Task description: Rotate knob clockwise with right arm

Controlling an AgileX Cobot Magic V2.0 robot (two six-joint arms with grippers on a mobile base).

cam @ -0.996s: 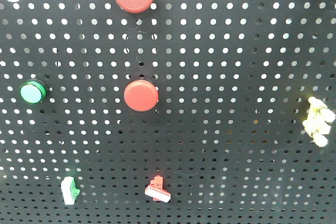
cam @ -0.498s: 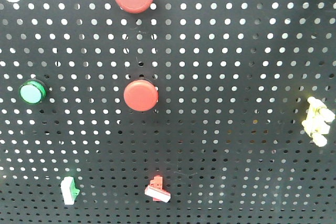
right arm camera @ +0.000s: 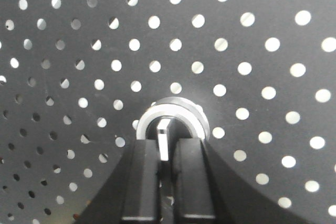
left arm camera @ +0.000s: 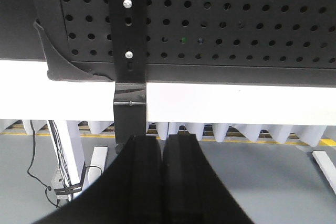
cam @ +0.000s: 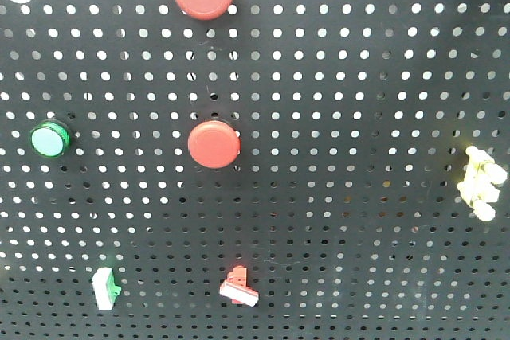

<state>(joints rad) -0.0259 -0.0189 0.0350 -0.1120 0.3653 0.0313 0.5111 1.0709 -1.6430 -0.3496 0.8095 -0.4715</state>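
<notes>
- A black pegboard (cam: pixel 358 77) stands upright, fitted with two red buttons (cam: pixel 213 145) and a green button (cam: pixel 49 140). No arm shows in the front view.
- In the right wrist view, the knob (right arm camera: pixel 176 109), a metal ring with a pale flat tab, sits on the board straight ahead.
- The right gripper (right arm camera: pixel 166 150) is pinched narrow on that tab, one finger each side, which suits twisting it clockwise.
- The left gripper (left arm camera: pixel 163 144) hangs closed and empty below the board's lower edge, seemingly parked out of the way.

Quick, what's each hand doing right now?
Left hand: closed, holding nothing.
Right hand: closed on the knob.
</notes>
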